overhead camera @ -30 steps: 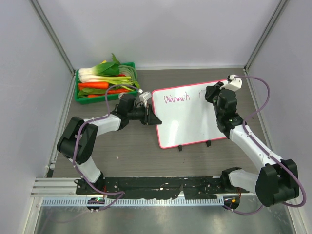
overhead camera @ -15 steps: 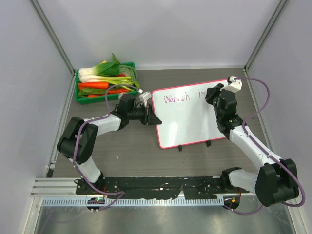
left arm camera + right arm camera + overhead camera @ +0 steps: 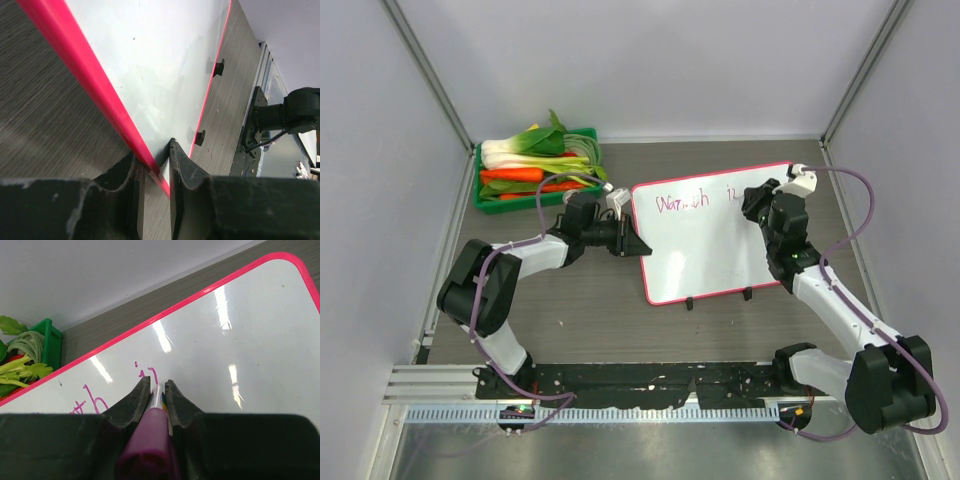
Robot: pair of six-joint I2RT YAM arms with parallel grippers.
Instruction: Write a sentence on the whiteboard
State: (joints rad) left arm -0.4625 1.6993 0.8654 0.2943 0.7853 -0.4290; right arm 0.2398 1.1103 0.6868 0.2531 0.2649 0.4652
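The whiteboard (image 3: 705, 245) stands tilted on the table, white with a pink-red frame (image 3: 85, 70) and two black feet at its near edge. Pink handwriting, the sentence (image 3: 682, 203), runs along its far edge; its latest strokes (image 3: 149, 374) show just ahead of the pen. My left gripper (image 3: 638, 247) is shut on the board's left frame edge, one finger (image 3: 185, 170) on top. My right gripper (image 3: 757, 196) is shut on a purple marker (image 3: 152, 440) whose tip touches the board (image 3: 240, 340) beside the last letters.
A green crate (image 3: 535, 175) of toy vegetables stands at the back left, its corner (image 3: 52, 342) in the right wrist view. Grey walls enclose the table on three sides. Bare table lies in front of the board.
The right gripper has moved slightly down the board with the marker, adding new pink strokes after the first word. The left arm and the board have stayed still.
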